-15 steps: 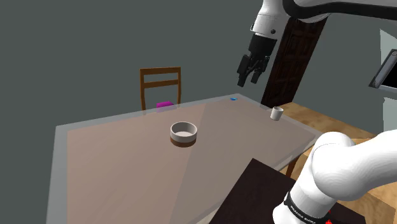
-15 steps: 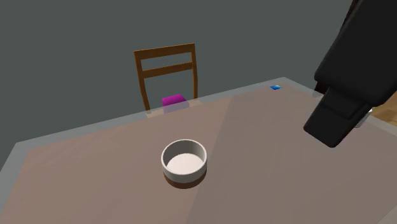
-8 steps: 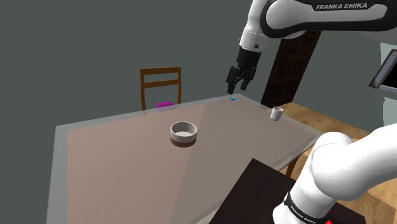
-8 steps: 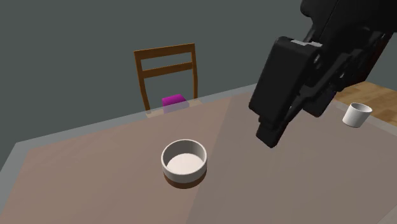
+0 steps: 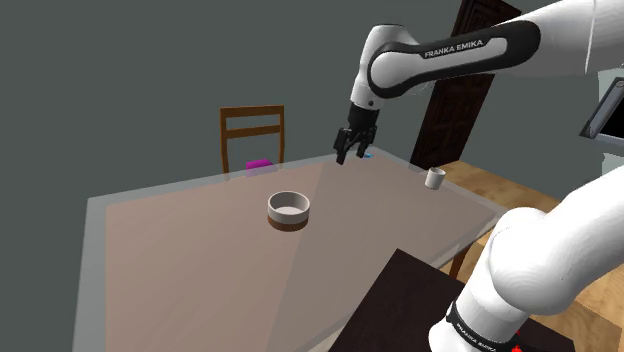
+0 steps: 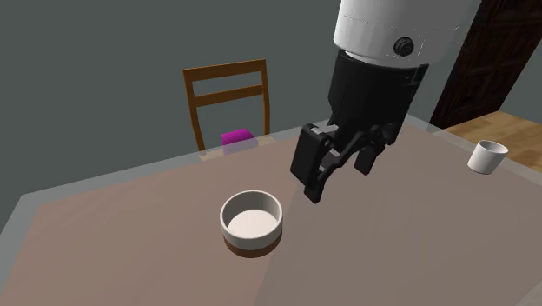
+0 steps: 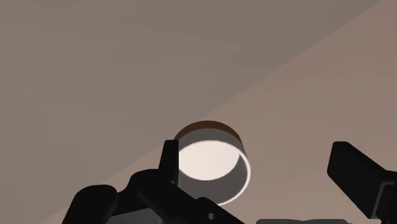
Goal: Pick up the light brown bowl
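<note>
Shoulder view: my tool hangs released and empty above the tabletop, up and right of the pale, brown-based bowl, not touching it.

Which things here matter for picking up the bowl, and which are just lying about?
For the job: pale bowl with a brown base, open jaws.
Lying about: magenta block, white cup, wooden chair.

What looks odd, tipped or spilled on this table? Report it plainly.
Nothing stands out. The bowl sits upright and empty on the table. The small white cup stands upright near the table's edge. The open gripper hangs above the table, clear of both.
</note>
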### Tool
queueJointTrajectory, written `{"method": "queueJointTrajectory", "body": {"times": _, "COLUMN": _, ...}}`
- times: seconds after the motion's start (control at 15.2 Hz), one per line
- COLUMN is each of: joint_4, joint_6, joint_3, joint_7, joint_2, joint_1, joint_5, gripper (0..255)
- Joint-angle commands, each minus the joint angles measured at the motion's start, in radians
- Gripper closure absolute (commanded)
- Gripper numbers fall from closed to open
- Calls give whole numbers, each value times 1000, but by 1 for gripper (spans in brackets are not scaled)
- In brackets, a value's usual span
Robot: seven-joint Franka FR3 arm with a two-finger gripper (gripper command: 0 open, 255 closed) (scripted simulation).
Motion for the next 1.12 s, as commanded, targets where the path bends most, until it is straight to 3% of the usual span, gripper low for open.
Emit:
{"method": "queueJointTrajectory", "body": {"times": 0.0, "joint_4": 2, "joint_6": 59, "joint_3": -13, "joint_7": -12, "joint_2": 62, "joint_1": 0, "joint_5": 2, "gripper": 0}}
{"method": "queueJointTrajectory", "body": {"times": 0.53, "joint_4": 90, "joint_6": 255, "joint_3": -62, "joint_7": -85, "joint_2": 354, "joint_1": -1, "joint_5": 45, "gripper": 0}}
{"method": "queueJointTrajectory", "body": {"times": 1.06, "joint_4": 262, "joint_6": 380, "joint_3": -75, "joint_7": -176, "joint_2": 667, "joint_1": -25, "joint_5": 137, "gripper": 0}}
